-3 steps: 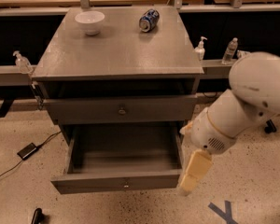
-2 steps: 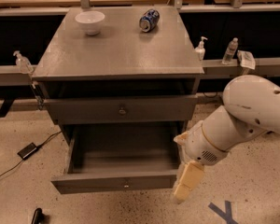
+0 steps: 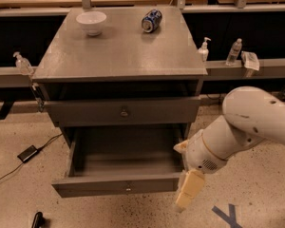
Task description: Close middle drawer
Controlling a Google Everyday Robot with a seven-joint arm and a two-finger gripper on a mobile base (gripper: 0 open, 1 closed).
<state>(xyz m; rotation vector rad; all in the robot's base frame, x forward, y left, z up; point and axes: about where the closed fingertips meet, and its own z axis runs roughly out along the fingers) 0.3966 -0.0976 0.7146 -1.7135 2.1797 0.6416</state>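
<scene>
The middle drawer (image 3: 118, 185) is a grey wooden drawer with a long low front panel and a small round knob (image 3: 128, 188) at its centre. It stands pulled far out of the grey cabinet (image 3: 118, 56), and its deep box is empty. My gripper (image 3: 188, 197), cream-coloured, hangs from the white arm (image 3: 247, 127) at the right end of that front panel, slightly in front of it. I cannot tell whether it touches the panel. The drawer above (image 3: 123, 111) is nearly shut.
A white bowl (image 3: 91, 22) and a blue can (image 3: 151, 20) on its side sit on the cabinet top. Bottles (image 3: 233, 52) stand on a ledge to the right and another bottle (image 3: 22, 63) to the left. A black adapter and cable (image 3: 27, 153) lie on the floor at the left.
My arm has swung left and down. The gripper has come from beside the drawer's right side to the right end of its front panel. The drawer has not moved.
</scene>
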